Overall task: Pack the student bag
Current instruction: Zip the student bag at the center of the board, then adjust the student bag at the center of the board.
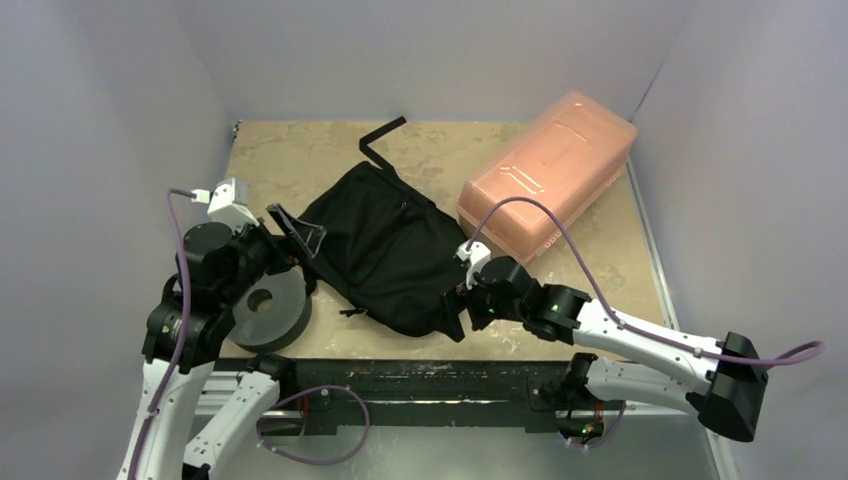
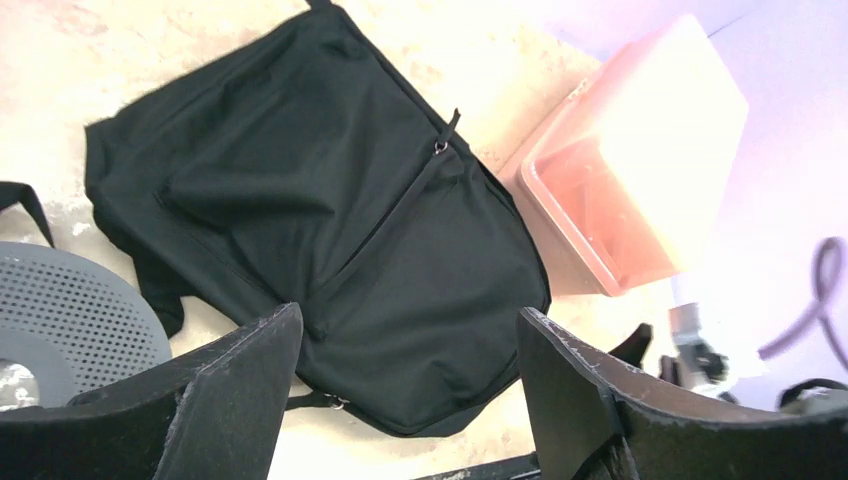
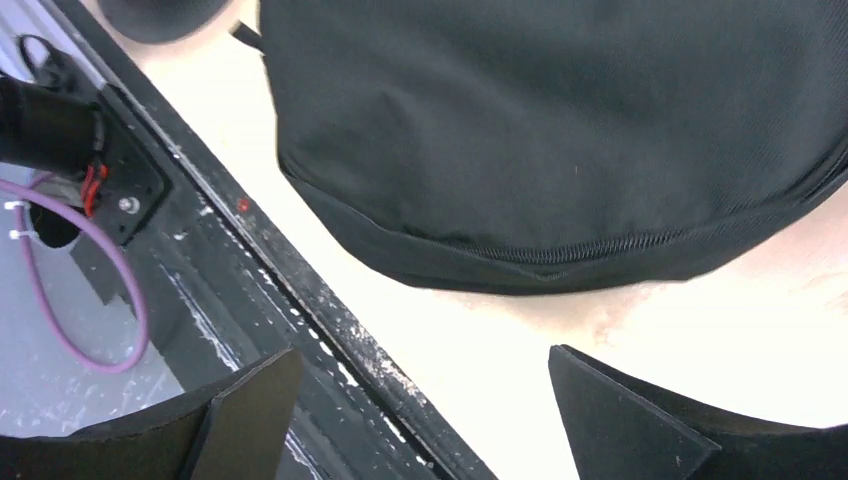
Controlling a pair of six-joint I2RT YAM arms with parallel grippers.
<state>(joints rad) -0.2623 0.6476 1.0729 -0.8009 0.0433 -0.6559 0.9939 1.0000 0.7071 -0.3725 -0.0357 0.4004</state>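
The student bag lies flat in the middle of the table, a soft black backpack with its zip open and a strap trailing toward the back. My left gripper hovers at the bag's left edge; in the left wrist view its jaws stand open with nothing between them, the bag beyond. My right gripper is at the bag's near right corner, open and empty, just short of the bag's zippered rim.
A translucent pink plastic box lies at the back right, touching the bag's far side. A dark grey foam ring sits at the near left under my left arm. The black base rail runs along the table's near edge.
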